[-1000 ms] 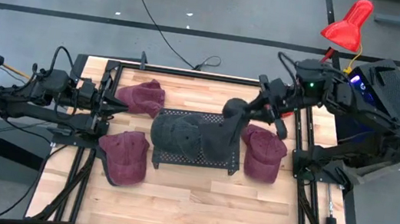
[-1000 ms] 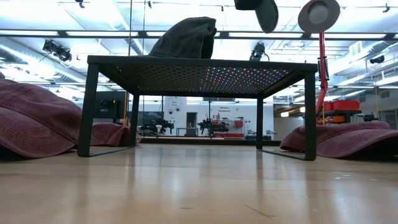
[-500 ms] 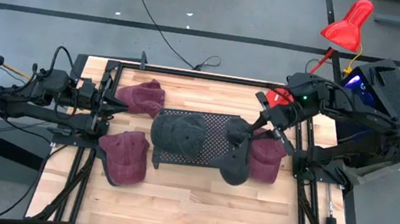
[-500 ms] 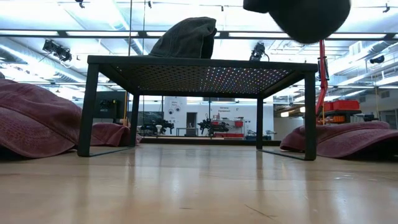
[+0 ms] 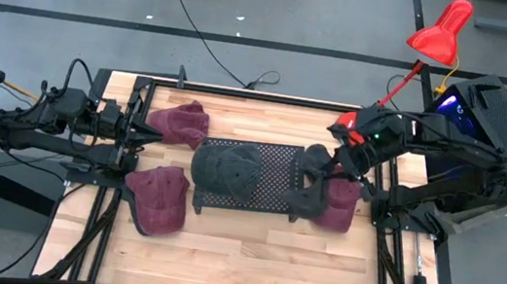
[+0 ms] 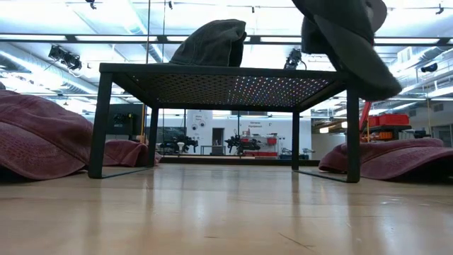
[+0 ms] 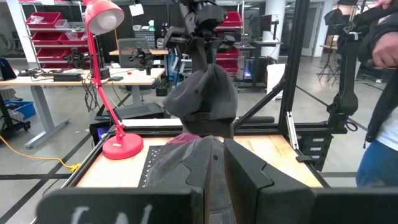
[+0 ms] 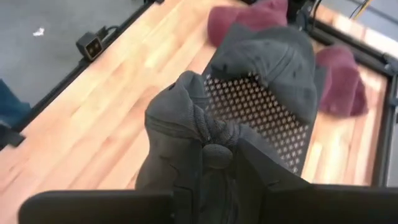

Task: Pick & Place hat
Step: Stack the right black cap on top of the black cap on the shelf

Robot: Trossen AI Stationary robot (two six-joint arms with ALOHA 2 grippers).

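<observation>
A dark hat [image 5: 310, 191] is held pinched in the right gripper [image 5: 337, 165], hanging over the right end of the black mesh stand [image 5: 275, 163]. A second dark hat [image 5: 227, 171] is seen lying on the stand's left part. The left gripper [image 5: 142, 132], jaws narrow and empty, is parked at the bench's left edge. No legible writing is seen.

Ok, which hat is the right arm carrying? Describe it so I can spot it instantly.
Find the black perforated stand mid-table. At its right end hangs a dark grey cap, pinched by the right gripper. Unlike the other grey cap lying on the stand and the maroon caps on the wood, it dangles in the air.
</observation>
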